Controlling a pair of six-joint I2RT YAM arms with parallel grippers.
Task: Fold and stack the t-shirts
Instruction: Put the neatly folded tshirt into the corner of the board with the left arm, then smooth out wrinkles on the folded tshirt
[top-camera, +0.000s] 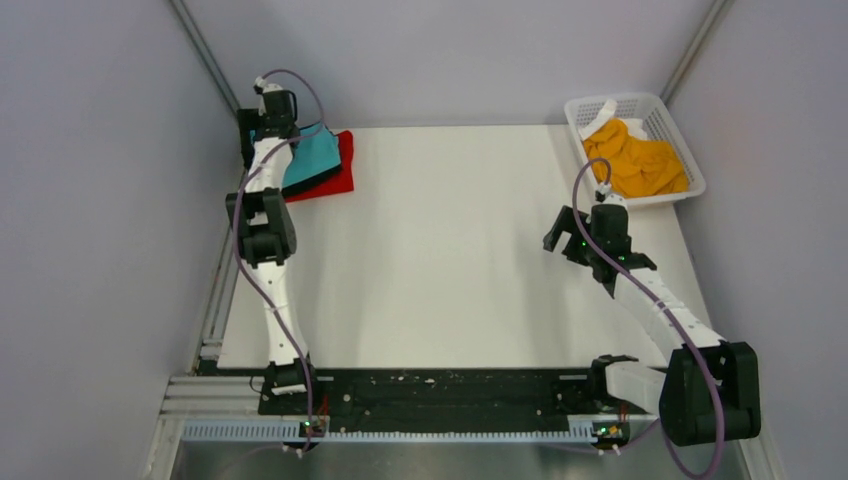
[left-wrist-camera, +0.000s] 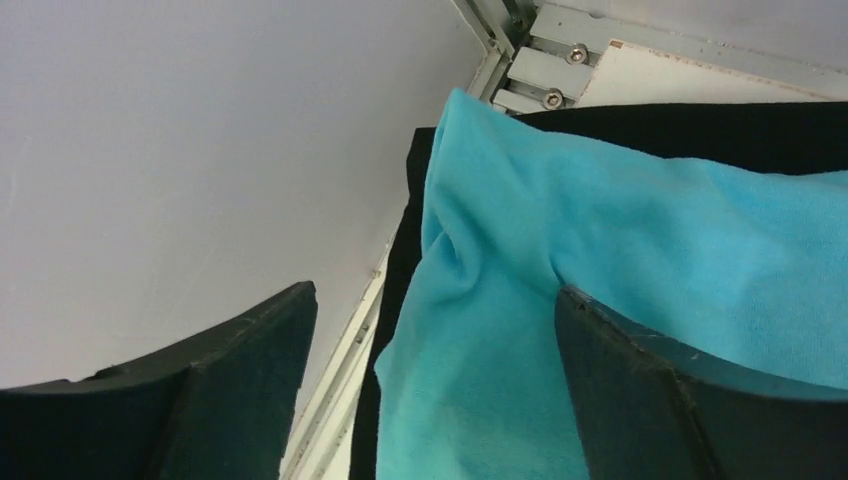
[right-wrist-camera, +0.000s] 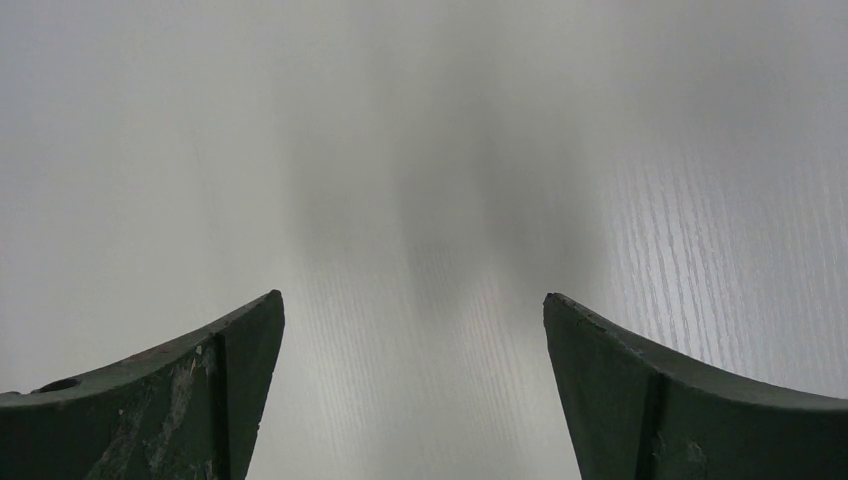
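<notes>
A stack of t-shirts lies at the table's far left corner: the turquoise-blue shirt (top-camera: 312, 158) on top, the black shirt (top-camera: 322, 181) under it, the red shirt (top-camera: 342, 175) at the bottom. My left gripper (top-camera: 268, 132) is open right over the stack's left edge. In the left wrist view its jaws (left-wrist-camera: 435, 320) stand wide apart, with a rumpled edge of the turquoise shirt (left-wrist-camera: 600, 250) between them and the black shirt (left-wrist-camera: 700, 125) beneath. The orange-yellow shirt (top-camera: 635, 160) lies crumpled in the basket. My right gripper (top-camera: 562, 238) is open and empty over bare table (right-wrist-camera: 420, 150).
The white mesh basket (top-camera: 694, 168) stands at the far right corner, just behind my right gripper. Grey walls close in the table on the left, back and right. An aluminium frame corner (left-wrist-camera: 545, 75) sits right beside the stack.
</notes>
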